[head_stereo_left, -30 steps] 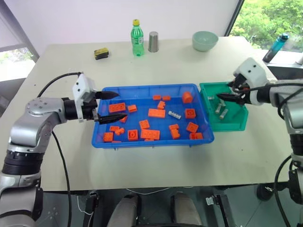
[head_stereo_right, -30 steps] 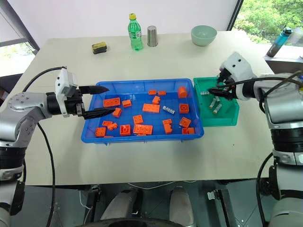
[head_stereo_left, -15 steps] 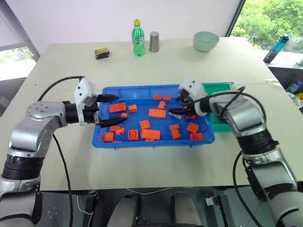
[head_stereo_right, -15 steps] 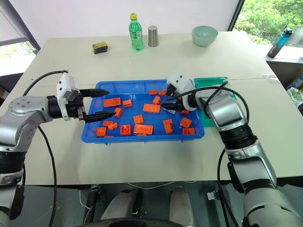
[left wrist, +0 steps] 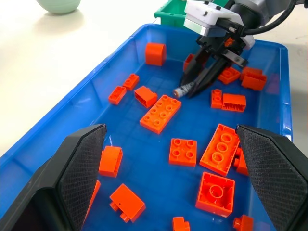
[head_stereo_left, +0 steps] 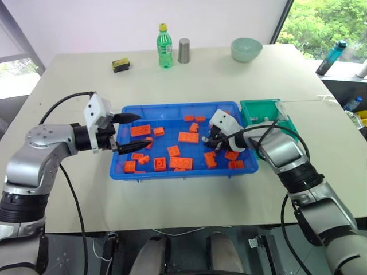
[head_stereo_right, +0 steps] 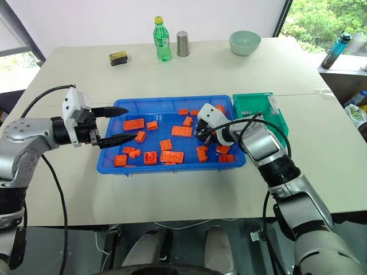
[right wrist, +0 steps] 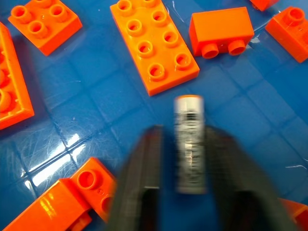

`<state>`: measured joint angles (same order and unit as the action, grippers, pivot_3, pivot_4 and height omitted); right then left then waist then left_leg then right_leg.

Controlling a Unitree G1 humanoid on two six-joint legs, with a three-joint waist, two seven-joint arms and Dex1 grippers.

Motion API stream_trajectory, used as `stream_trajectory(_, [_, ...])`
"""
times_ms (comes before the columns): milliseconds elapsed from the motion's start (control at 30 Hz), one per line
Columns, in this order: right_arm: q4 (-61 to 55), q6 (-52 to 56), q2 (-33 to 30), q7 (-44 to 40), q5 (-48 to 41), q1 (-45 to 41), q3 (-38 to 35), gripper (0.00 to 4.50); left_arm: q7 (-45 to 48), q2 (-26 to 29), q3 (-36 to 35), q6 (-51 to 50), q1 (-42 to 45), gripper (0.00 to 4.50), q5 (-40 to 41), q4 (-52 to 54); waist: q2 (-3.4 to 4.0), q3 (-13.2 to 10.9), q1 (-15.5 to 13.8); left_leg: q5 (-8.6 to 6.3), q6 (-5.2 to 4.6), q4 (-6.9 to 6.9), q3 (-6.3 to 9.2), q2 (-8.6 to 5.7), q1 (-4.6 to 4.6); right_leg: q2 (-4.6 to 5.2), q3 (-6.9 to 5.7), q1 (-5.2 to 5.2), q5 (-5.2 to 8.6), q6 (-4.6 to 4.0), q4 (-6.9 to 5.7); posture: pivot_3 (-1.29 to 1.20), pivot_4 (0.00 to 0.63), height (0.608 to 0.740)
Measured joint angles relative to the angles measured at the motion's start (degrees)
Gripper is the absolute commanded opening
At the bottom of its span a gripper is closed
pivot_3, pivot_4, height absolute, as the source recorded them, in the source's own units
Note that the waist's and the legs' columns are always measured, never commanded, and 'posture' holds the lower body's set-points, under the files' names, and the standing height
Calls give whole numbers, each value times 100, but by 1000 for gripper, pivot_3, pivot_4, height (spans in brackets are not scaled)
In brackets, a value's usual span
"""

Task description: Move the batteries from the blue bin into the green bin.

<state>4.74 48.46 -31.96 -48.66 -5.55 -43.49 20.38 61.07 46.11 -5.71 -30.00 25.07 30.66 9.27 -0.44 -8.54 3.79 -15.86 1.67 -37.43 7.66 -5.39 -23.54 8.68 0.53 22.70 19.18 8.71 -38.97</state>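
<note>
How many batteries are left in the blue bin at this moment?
1: a battery between the right gripper's fingers, on the floor of the blue bin beside a long orange brick. Others could be hidden under bricks.

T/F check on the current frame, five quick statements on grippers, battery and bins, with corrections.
1. The right gripper is closing on a battery inside the blue bin. True.
2. The left gripper holds an orange brick. False: its fingers are open and hold nothing.
3. The green bin sits at the blue bin's left end. False: it sits at the right end.
4. The battery lies between the right fingers. True.
5. The green bottle stands in the blue bin. False: it stands on the table.
</note>
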Motion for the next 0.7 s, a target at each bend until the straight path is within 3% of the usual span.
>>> stream_trajectory(167, [-507, 873, -155, -138, -636, -170, -755, 44, 25, -2, 7, -44, 7, 4500, 2, -3, 2, -2, -3, 0, 0, 0, -1, -1, -1, 1, 0, 0, 0, 0, 1, 0, 150, 727])
stream_trajectory(333, [-599, 1352, -1331, -122, -924, -888, -1902, 44, 90, -10, 44, -43, 20, 4500, 0, -12, 0, -1, -111, -1, -1, 3, 0, -2, -1, 1, 0, -1, 0, 0, 5, 0, 150, 727])
stream_trajectory(500, [-554, 1190, -2303, -252, -873, -310, -2050, 44, 195, -9, 42, 21, 28, 4500, -3, -89, 0, 0, -126, -1, -2, 5, -11, 2, -1, -1, 0, -15, 0, 0, 56, 0, 150, 727])
stream_trajectory(700, [-569, 1070, -2393, -85, -861, 168, -2063, 2906, 311, -23, 79, 133, 366, 4500, -32, -421, 2, -2, -98, -1, -2, 7, -22, 8, 0, -2, 2, -9, 0, 0, 54, 0, 150, 727])
